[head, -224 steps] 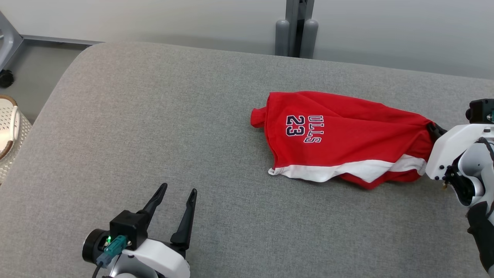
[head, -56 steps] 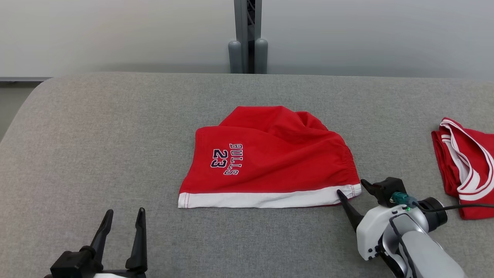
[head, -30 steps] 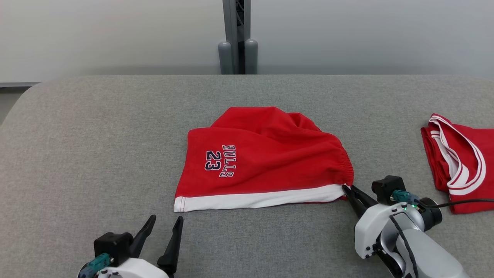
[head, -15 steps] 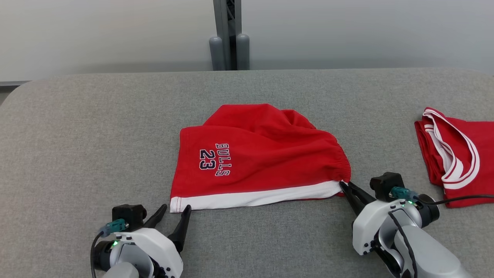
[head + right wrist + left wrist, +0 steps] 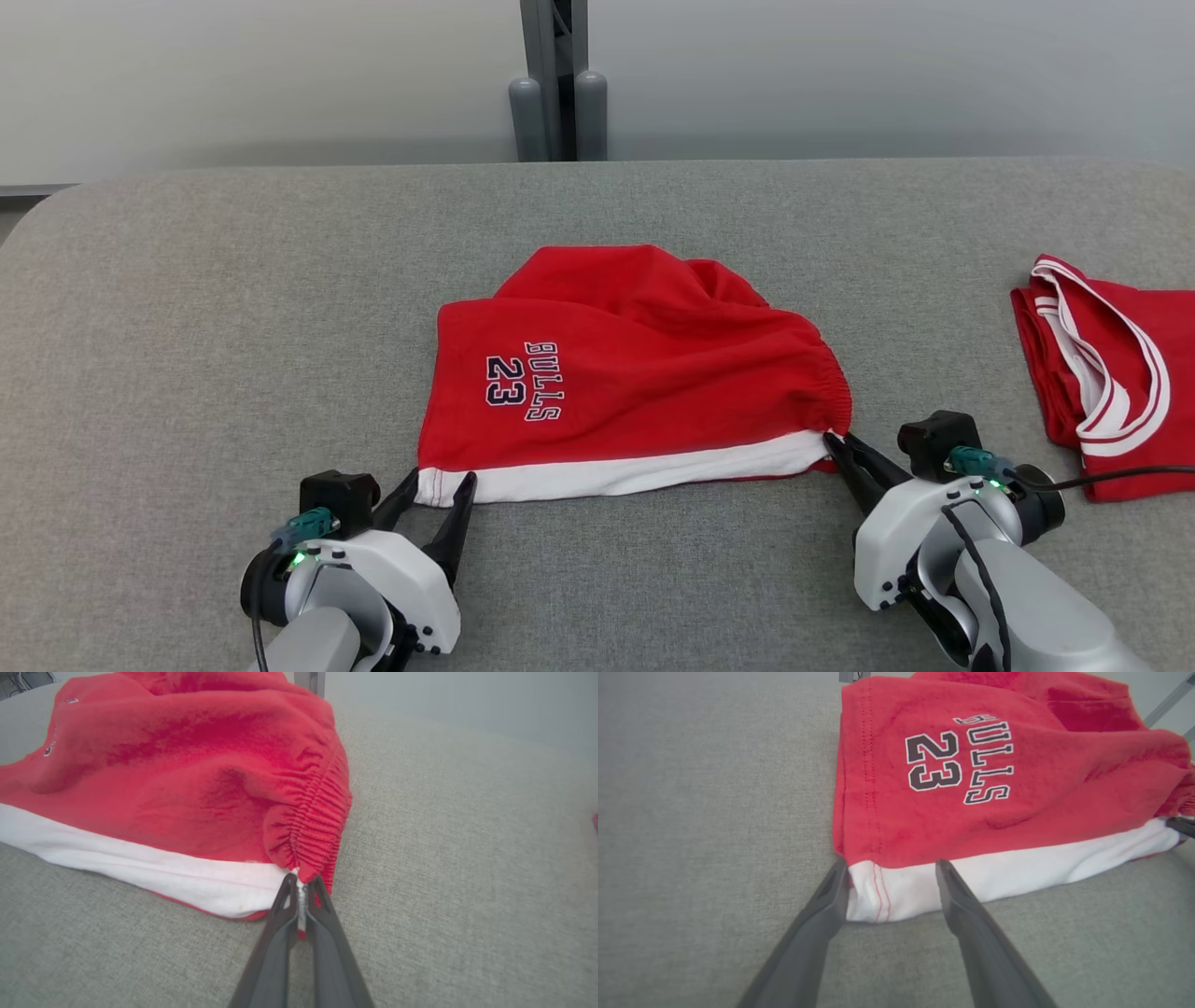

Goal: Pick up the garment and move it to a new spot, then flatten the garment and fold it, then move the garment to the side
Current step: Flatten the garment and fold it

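Note:
The garment (image 5: pixel 644 373) is a pair of red shorts with a white band and "BULLS 23" print, lying rumpled in the middle of the grey padded table (image 5: pixel 233 308). My left gripper (image 5: pixel 439 480) is open, its two fingers straddling the white near-left corner of the garment (image 5: pixel 971 779); in the left wrist view the left gripper (image 5: pixel 892 865) has that corner between its tips. My right gripper (image 5: pixel 833 441) is shut on the near-right corner, beside the gathered waistband. In the right wrist view the right gripper (image 5: pixel 299 882) pinches a sliver of white and red cloth of the garment (image 5: pixel 187 779).
A second red garment with white trim (image 5: pixel 1102 373) lies folded at the table's right edge. A grey post (image 5: pixel 557 84) stands behind the table against a pale wall. Bare grey table stretches to the left and in front of the shorts.
My left gripper has moved forward and down to the garment's near-left corner, which now lies between its fingers. My right gripper stays shut on the right corner. The camera has shifted slightly.

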### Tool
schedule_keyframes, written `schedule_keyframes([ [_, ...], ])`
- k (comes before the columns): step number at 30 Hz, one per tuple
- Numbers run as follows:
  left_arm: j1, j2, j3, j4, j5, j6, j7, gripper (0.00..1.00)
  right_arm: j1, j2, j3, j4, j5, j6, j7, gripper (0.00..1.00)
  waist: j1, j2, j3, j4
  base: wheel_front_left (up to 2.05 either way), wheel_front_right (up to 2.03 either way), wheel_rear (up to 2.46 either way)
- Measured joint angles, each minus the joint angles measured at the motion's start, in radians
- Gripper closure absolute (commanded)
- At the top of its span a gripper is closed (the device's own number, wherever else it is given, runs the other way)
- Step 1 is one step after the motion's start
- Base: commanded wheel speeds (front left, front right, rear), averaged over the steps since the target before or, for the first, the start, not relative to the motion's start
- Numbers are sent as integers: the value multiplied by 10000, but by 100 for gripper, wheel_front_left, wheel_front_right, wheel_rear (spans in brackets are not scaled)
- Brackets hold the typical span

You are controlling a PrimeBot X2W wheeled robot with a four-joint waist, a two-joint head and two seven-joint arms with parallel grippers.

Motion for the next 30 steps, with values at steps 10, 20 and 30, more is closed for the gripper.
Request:
schedule_keyframes([
  [10,0,-94,-257,311,104,-40,-105,58,-72,42,132,174,92,0,-96,100,0,0,-7,45,0,0,0],
  [20,-84,-109,-299,477,113,-56,-240,100,-146,54,314,309,196,0,-173,100,0,0,-87,-43,0,0,0],
  [30,-98,-65,84,134,-2,-56,-483,100,-148,71,370,345,309,0,-270,100,0,0,-236,-37,0,0,0],
])
